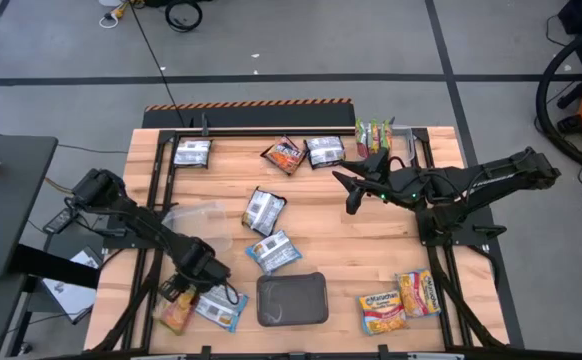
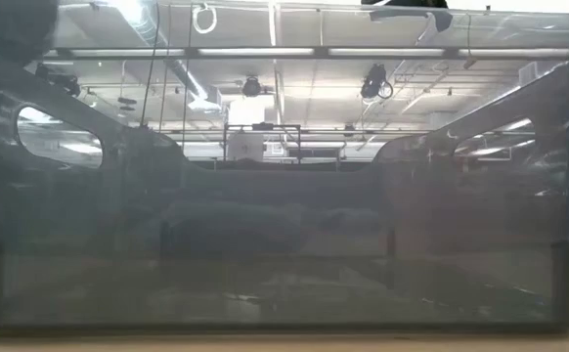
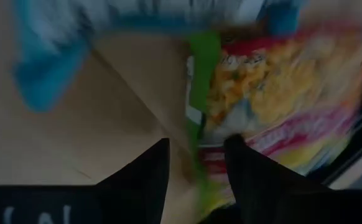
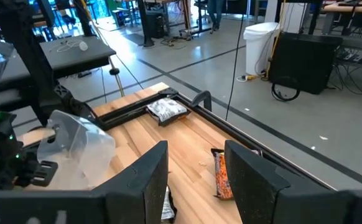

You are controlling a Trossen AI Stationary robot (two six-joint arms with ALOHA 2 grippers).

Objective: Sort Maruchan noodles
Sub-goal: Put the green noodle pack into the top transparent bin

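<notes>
High view showed the left arm bent low across the near left part of the wooden table (image 1: 371, 260), its left gripper (image 1: 179, 292) pointing down onto a yellow-orange packet (image 1: 175, 312) at the near left corner; in the left wrist view the two fingers (image 3: 143, 180) stood apart with the edge of that packet (image 3: 274, 106) between them, not pressed together on it; a blue-white packet (image 1: 221, 309) lay just beside it. The right arm reached in from the right edge, raised above the table's far middle; the right gripper (image 1: 352, 191) hung over bare wood, its fingers (image 4: 147, 180) spread and holding nothing.

Eleven packets could be counted from above: three silver ones along the far rail and centre (image 1: 192, 153), (image 1: 324, 151), (image 1: 264, 210); one dark red-orange one (image 1: 285, 155) at the far middle; two standing against the far rail, green (image 1: 363, 135) and red-green (image 1: 381, 134); one blue-white one (image 1: 273, 251) near the centre; two yellow-orange ones (image 1: 382, 311), (image 1: 420, 293) at the near right; and the pair at the left gripper. One dark grey tray (image 1: 292, 300) sat at the near middle; one clear plastic tub (image 1: 193, 215) lay left of centre.

The table was pale wood slats framed by black rails, on a grey floor with dark lines; a striped hazard strip (image 1: 249, 103) ran beyond the far edge; the low view looked through a cloudy clear wall at ceiling lights.
</notes>
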